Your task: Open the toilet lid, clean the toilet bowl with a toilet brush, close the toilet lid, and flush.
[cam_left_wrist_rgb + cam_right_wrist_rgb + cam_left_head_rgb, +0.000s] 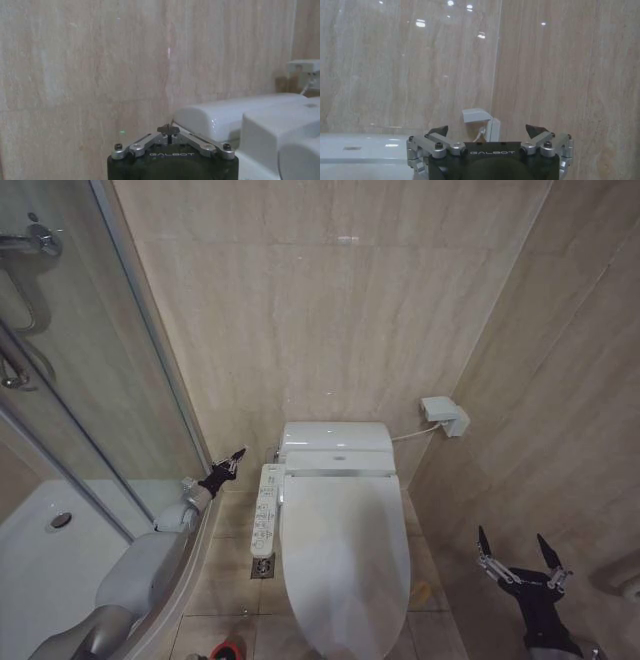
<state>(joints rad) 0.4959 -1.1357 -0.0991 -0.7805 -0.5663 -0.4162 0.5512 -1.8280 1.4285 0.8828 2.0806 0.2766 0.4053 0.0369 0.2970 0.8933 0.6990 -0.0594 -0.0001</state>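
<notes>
In the head view, the toilet lid (345, 565) is seen lying flat and closed over the toilet bowl, in the middle of the scene against the far tiled wall (330, 300). A control panel (266, 511) with buttons is fixed along the left side of the toilet. The left gripper (232, 462) is held up to the left of the toilet's far end, near the tank housing (335, 440), between the glass shower screen (90, 380) and the toilet; its fingers are pressed together and nothing is held. The right gripper (520, 552) is placed at the near right, well apart from the toilet, its fingers spread wide and empty. A red object (228, 648) is glimpsed on the floor at the near left of the toilet; what it is cannot be told.

In the left wrist view, the left gripper (169, 129) is shown with its fingertips met, nothing between them, just beside the white tank housing (220, 118).

In the right wrist view, the right gripper (487, 130) is shown fully spread and empty, pointed toward a white wall box (480, 117) with a cable.
</notes>
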